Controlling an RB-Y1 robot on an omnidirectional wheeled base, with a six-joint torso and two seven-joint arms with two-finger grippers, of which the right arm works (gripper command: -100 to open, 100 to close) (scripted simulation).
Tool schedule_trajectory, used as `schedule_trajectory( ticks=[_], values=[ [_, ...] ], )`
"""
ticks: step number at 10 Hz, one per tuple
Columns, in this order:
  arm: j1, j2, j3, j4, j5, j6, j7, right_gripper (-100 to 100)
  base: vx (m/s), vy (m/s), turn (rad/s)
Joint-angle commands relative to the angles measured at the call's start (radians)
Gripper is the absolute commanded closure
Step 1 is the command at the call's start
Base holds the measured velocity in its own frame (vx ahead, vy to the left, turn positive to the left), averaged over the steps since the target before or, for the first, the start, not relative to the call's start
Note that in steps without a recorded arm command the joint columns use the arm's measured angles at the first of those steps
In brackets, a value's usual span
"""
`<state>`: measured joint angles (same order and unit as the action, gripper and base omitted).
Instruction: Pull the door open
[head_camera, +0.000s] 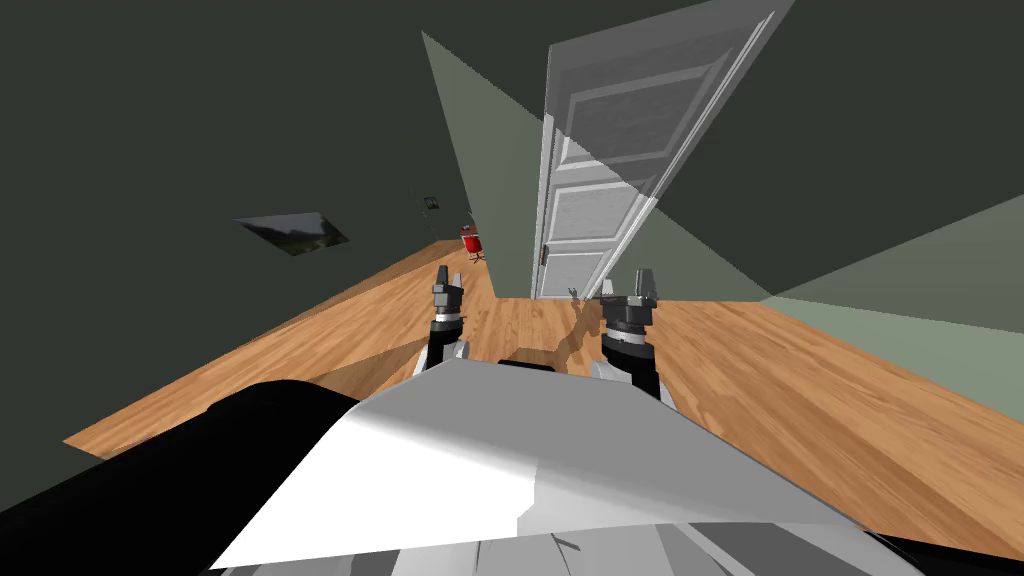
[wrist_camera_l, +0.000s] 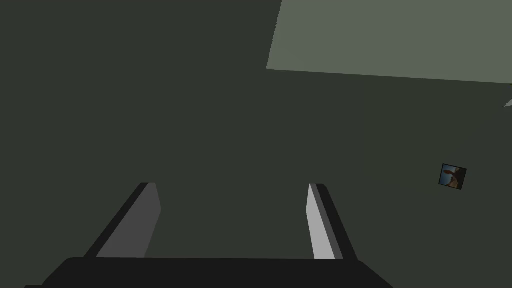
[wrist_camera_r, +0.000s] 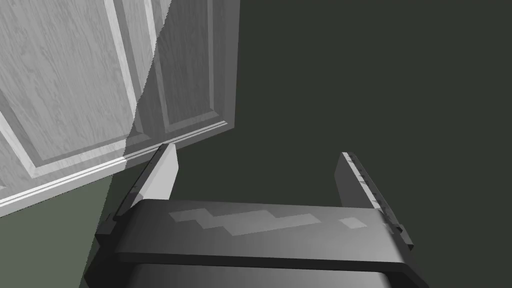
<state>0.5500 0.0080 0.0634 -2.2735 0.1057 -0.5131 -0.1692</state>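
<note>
The right gripper (wrist_camera_r: 257, 152) is open and empty, its fingers spread wide. The white panelled door (wrist_camera_r: 65, 90) lies just past one fingertip, to the side of the gap and untouched. The left gripper (wrist_camera_l: 232, 185) is also open, holding nothing and facing a wall. The door is likely a stiff, fairly heavy slab with smooth faces that would slip. Its handle or free edge, far from the hinges, looks the best hold, though the handle is too small to make out.

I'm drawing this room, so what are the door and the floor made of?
The door looks like wood painted pale grey-white, matte: faint grain streaks run along its panels. The floor is probably orange-brown wood planks: board lines and grain show.
</note>
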Motion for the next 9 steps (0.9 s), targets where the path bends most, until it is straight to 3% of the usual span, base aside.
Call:
schedule_trajectory(
  ticks=[1,6,9],
  values=[
    [-0.015,-0.01,-0.008,0.036,-0.016,-0.008,-0.022,-100,0.048,-0.016,0.101],
    [-0.051,-0.029,-0.027,0.12,-0.052,-0.027,-0.073,-100,0.081,-0.019,0.088],
    [-0.083,-0.043,-0.044,0.196,-0.085,-0.044,-0.119,-100,0.09,-0.031,0.118]
  ],
)
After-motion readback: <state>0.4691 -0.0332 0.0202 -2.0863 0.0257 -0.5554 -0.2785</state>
